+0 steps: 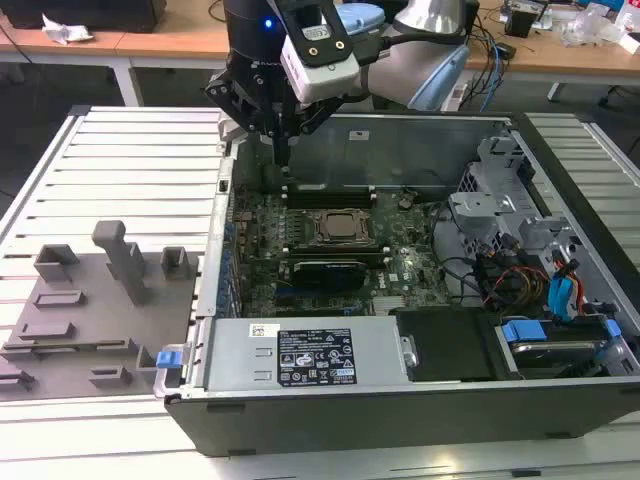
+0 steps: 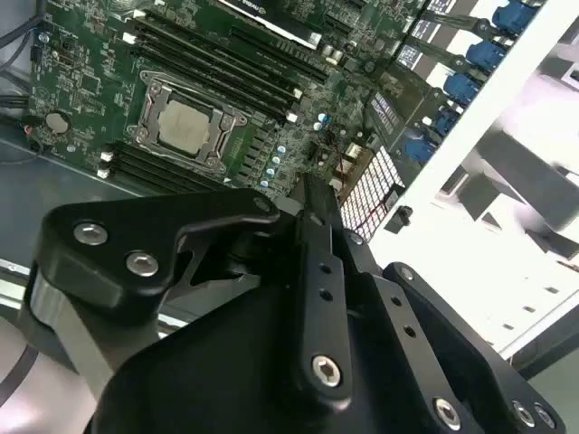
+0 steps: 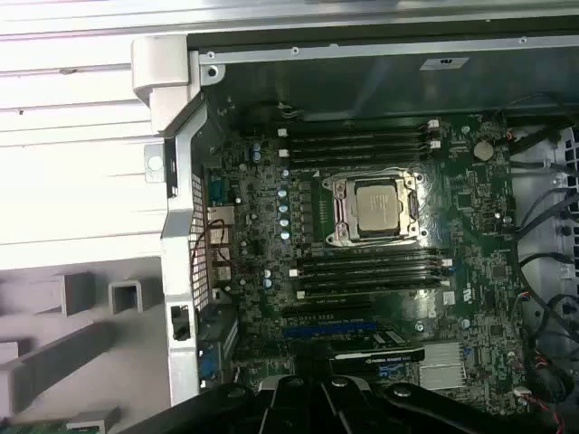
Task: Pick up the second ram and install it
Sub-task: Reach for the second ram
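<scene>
My gripper (image 1: 283, 160) hangs over the far left corner of the open computer case, above the green motherboard (image 1: 400, 270). Its black fingers (image 2: 314, 194) are pressed together with nothing between them. The CPU socket (image 3: 375, 208) sits between two banks of dark memory slots (image 3: 371, 271). In the first wrist view a narrow green strip (image 3: 54, 421) lies on the grey tray (image 1: 150, 330) outside the case; it looks like the second ram. In the exterior view it shows as a long thin line (image 1: 70, 345) in the tray, well away from the gripper.
The tray carries several grey blocks (image 1: 125, 262) at the exterior view's left. The case's metal wall (image 3: 176, 235) stands between tray and motherboard. A power supply (image 1: 310, 355) lies along the near side, drive cages and cables (image 1: 540, 270) at the right.
</scene>
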